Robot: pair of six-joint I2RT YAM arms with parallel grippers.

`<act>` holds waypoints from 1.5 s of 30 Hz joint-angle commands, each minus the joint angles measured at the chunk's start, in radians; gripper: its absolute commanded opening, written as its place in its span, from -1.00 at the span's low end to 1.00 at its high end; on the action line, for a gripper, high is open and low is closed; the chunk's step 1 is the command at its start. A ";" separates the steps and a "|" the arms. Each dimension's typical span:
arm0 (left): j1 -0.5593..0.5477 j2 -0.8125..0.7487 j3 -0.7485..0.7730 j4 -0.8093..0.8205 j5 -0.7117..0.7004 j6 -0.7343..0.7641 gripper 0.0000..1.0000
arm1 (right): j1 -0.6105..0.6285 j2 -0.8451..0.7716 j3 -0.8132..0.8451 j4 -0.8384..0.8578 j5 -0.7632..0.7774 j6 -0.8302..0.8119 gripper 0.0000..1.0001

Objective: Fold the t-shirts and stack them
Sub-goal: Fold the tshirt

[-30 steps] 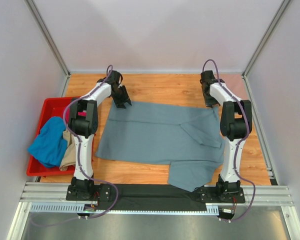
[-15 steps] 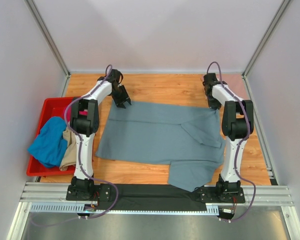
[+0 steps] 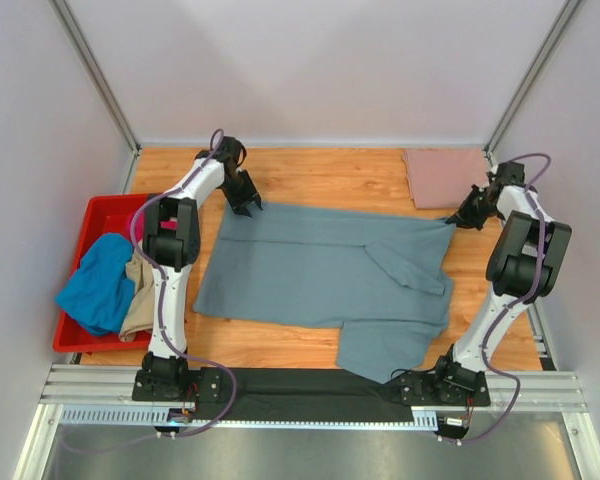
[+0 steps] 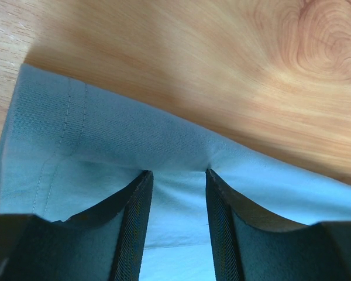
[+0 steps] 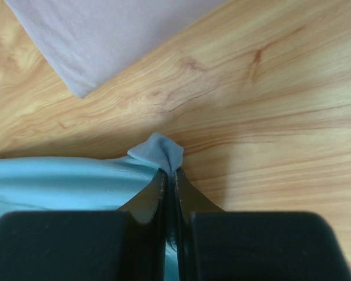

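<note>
Table point(image 3: 320, 170): we see warm wood boards, closed in by white walls on three sides, with a metal rail along the near edge
Bin point(image 3: 98, 212): red plastic, at the left edge of the table, just beside the left arm
Blue shirt point(image 3: 95, 280): bunched in the bin, reaching its left rim
Beige shirt point(image 3: 137, 305): crumpled in the bin, touching the blue shirt's right side and partly hidden by the left arm
Left gripper point(image 3: 245, 207): at the far left corner of the grey shirt, tips down on the cloth just inside its edge; in the wrist view point(image 4: 178, 172) we see the fingers parted by a narrow gap, with grey cloth showing between them, a small pucker at the tips and nothing clamped
Grey shirt point(image 3: 310, 265): spread flat across the middle of the table, running from one gripper to the other; we see a sleeve folded over its right part, and its near right flap reaches the near edge of the table
Pink shirt point(image 3: 445, 177): folded flat in the far right corner of the table, apart from the grey shirt; in the wrist view point(image 5: 105, 29) we see bare wood between them
Right gripper point(image 3: 458, 222): at the far right corner of the grey shirt, which is drawn to a point there; in the wrist view point(image 5: 169, 171) the jaws are pressed together on that corner, with a small nub of cloth poking out past the tips
</note>
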 commanded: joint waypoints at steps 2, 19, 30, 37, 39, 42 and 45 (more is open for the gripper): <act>0.023 0.081 -0.008 -0.098 -0.111 0.018 -0.01 | -0.073 -0.009 -0.077 0.191 -0.251 0.173 -0.89; 0.020 0.118 0.061 -0.157 -0.117 0.025 -0.02 | -0.205 -0.039 -0.296 0.541 -0.582 0.593 -0.99; 0.020 0.121 0.064 -0.161 -0.112 0.030 -0.03 | -0.229 -0.127 -0.546 0.781 -0.489 1.021 -0.86; 0.020 0.121 0.065 -0.163 -0.102 0.042 -0.01 | -0.208 -0.193 -0.374 0.370 -0.296 0.760 -0.43; 0.020 0.121 0.064 -0.161 -0.099 0.051 -0.01 | -0.185 -0.165 -0.266 0.130 -0.221 0.567 -0.35; 0.020 0.119 0.061 -0.158 -0.096 0.053 -0.01 | -0.145 -0.130 -0.117 -0.028 -0.100 0.412 -0.27; 0.020 0.118 0.058 -0.160 -0.092 0.055 -0.01 | -0.072 -0.084 0.038 -0.122 -0.003 0.232 -0.22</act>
